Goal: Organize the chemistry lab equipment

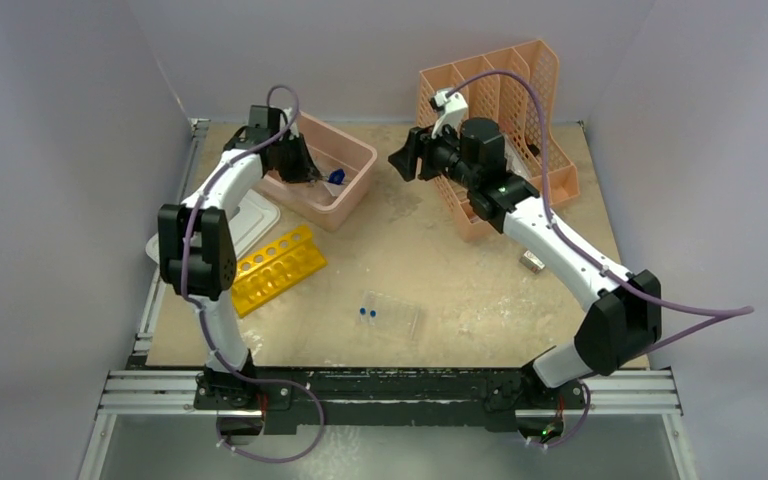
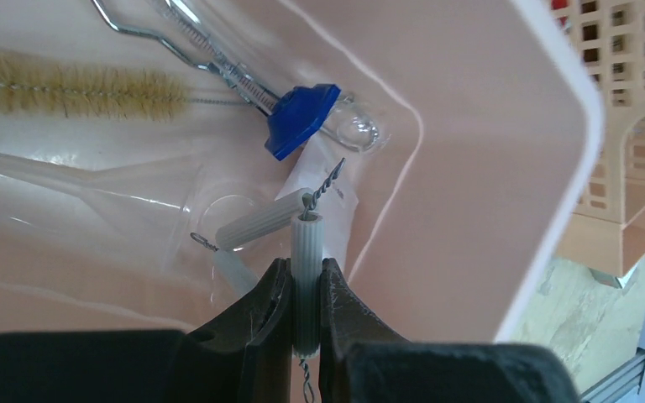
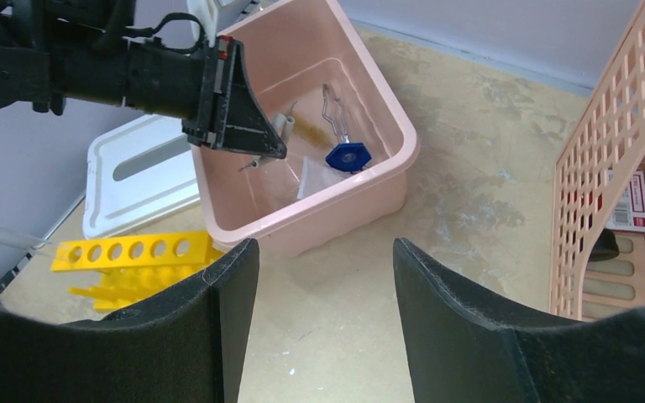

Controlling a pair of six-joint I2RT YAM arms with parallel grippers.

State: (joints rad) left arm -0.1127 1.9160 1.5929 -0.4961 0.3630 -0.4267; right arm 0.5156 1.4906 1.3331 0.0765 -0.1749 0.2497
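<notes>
My left gripper [image 2: 305, 267] is shut on one white ribbed tube of the small wire triangle [image 2: 307, 239] and holds it inside the pink tub [image 2: 487, 168]. In the top view that gripper [image 1: 305, 170] is over the tub's left side. Metal tongs [image 2: 210, 50], a bristle brush [image 2: 76, 84] and a blue-capped clear piece [image 2: 301, 117] lie in the tub. The yellow test-tube rack [image 1: 275, 268] lies on the table, front left. The clear tray [image 1: 395, 315] with tiny blue-capped vials [image 1: 366, 313] sits front centre. My right gripper [image 3: 323, 252] is open and empty above the table.
The peach slotted holder [image 1: 520, 90] stands at the back right, just behind my right arm. The tub's white lid [image 1: 250, 225] lies left of the tub, by the rack. A small grey object [image 1: 532, 261] lies on the table under my right arm.
</notes>
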